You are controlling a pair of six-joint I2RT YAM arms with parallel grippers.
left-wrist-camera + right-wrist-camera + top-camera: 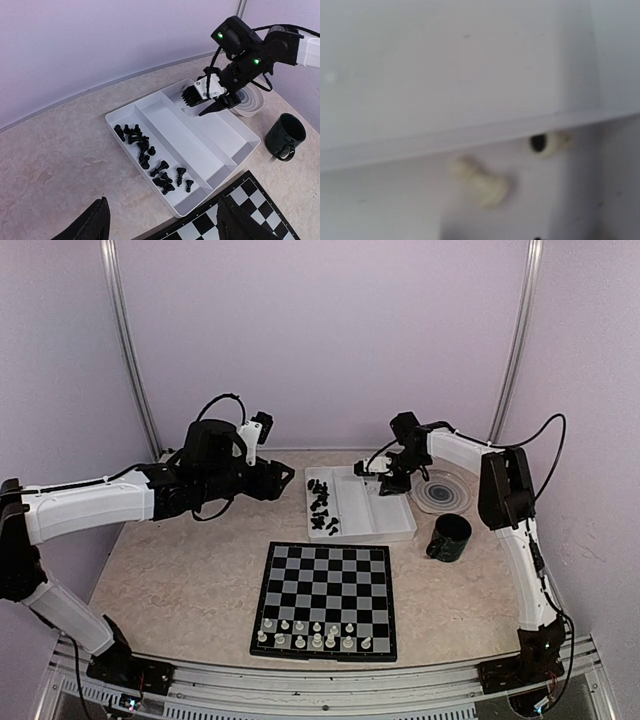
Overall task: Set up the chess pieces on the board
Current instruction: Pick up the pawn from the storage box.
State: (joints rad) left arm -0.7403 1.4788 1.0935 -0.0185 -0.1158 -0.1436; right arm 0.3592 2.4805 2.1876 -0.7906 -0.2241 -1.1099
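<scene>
The board (325,585) lies at the near middle of the table, with white chess pieces (315,634) standing on its two nearest rows. Several black chess pieces (150,155) lie tumbled in the left compartment of a white tray (385,530). My left gripper (165,226) hovers open and empty over the table to the left of the tray. My right gripper (205,111) points down into the tray's far right compartment. In the blurred right wrist view a white pawn (481,181) lies on the tray floor with another white piece (551,143) beyond it. That gripper's fingers do not show there.
A dark mug (450,538) stands right of the tray. A grey round dish (443,492) sits behind it. Purple walls close in the table on three sides.
</scene>
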